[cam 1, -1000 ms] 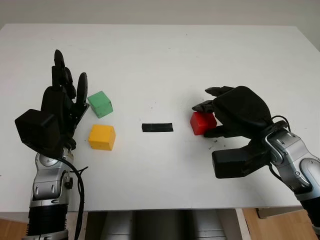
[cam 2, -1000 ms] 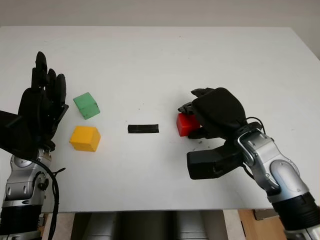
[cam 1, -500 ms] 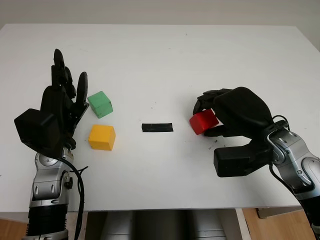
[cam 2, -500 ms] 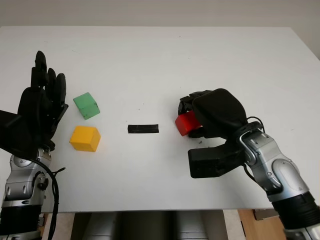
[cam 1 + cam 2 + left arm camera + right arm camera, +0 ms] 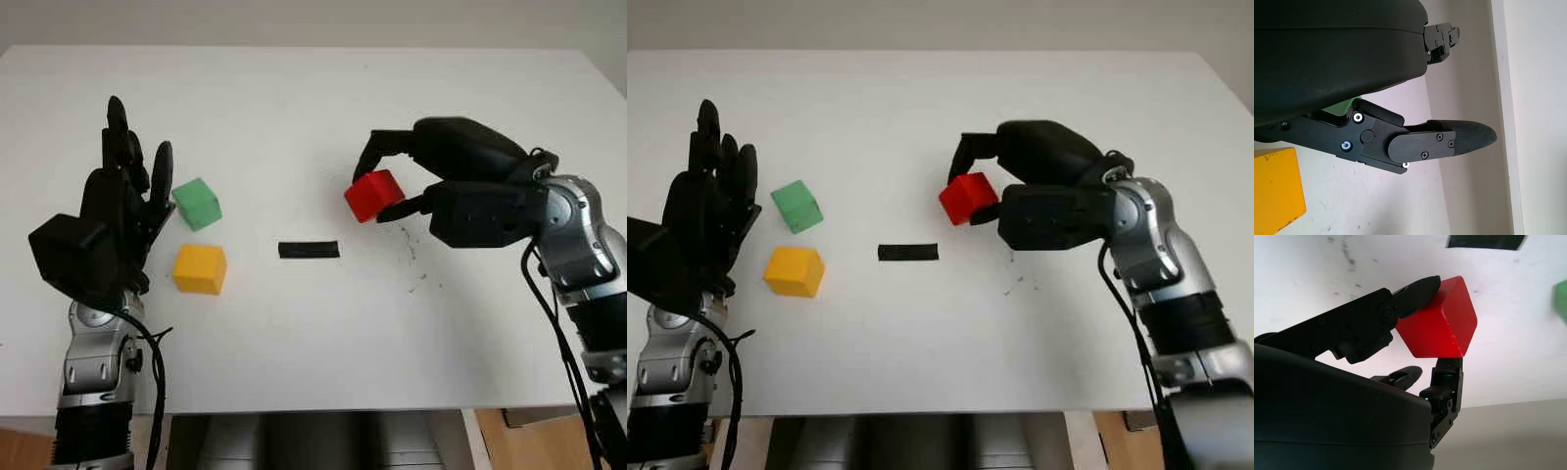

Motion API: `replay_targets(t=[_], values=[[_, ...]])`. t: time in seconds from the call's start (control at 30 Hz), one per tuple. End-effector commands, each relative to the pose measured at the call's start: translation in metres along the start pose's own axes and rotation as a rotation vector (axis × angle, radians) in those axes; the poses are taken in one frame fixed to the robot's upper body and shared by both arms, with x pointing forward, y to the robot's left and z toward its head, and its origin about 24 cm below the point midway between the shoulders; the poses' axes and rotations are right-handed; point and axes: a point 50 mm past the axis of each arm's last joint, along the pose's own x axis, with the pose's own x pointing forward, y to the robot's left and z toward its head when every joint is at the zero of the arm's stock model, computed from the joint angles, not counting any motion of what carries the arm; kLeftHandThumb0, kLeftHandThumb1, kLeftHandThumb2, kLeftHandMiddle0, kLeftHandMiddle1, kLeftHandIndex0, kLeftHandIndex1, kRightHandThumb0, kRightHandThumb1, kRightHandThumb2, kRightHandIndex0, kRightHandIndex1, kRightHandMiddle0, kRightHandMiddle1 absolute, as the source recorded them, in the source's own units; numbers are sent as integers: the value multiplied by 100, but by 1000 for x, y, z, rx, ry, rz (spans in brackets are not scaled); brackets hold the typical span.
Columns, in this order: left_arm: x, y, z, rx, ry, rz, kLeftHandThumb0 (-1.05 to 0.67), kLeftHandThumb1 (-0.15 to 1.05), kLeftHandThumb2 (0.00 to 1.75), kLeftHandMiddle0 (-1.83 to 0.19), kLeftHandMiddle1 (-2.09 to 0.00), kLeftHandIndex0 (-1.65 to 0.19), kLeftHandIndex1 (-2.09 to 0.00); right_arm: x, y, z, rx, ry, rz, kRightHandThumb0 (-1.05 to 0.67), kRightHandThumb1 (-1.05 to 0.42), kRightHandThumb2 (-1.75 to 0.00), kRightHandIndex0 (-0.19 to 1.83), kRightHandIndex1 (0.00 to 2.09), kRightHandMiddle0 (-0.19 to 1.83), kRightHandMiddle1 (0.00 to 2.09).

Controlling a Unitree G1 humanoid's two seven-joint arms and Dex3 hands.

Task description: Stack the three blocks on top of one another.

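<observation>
My right hand (image 5: 384, 182) is shut on the red block (image 5: 372, 195), pinching it in its fingertips above the table, right of centre. In the right wrist view the red block (image 5: 1442, 324) sits tilted between two fingers. The green block (image 5: 197, 204) and the yellow block (image 5: 200, 268) sit on the table at the left, the yellow one nearer me. My left hand (image 5: 122, 191) is open and upright just left of those two blocks. The left wrist view shows a corner of the yellow block (image 5: 1276, 191).
A strip of black tape (image 5: 309, 250) lies on the white table (image 5: 313, 108) between the yellow block and the red block. Small dark specks mark the table under my right hand.
My right hand closed on the red block, lifted it off the table and carried it up and to the left. The left hand and the other two blocks stayed put.
</observation>
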Motion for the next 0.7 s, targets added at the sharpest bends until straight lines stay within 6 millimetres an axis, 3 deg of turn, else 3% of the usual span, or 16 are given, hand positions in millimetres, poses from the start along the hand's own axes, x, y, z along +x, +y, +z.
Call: replay_targets(t=[0.0, 0.3, 0.67], values=[[-2, -1, 3, 3, -15, -3, -69, 105, 48, 19, -5, 16, -5, 9, -9, 6, -10, -61, 7, -31, -91, -5, 49, 3, 48, 131], [-3, -2, 3, 1, -20, 4, -69, 105, 48, 19, -5, 16, -6, 32, -6, 24, -169, -228, 92, -38, -92, -6, 46, 2, 46, 132], [-3, -3, 3, -1, -20, 10, -69, 105, 48, 19, -5, 16, -5, 38, 8, 33, -456, -384, 61, -48, -90, -5, 44, 3, 54, 131]])
